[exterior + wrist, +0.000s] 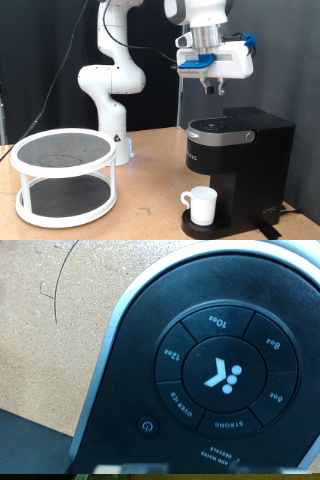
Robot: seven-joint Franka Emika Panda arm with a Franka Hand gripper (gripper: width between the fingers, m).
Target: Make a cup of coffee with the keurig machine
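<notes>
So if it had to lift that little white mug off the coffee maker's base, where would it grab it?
Probably the cup by its rim, from above: it stands upright, mouth open, handle toward the exterior view's left. The keurig machine overhangs it, so clearance looks tight.

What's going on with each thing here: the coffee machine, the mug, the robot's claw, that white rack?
keurig machine: lid closed, upright on the table.
cup: upright on the machine's drip base, under the spout.
gripper: hangs above the machine's top, holds nothing.
white rack: standing, both tiers bare.
</notes>
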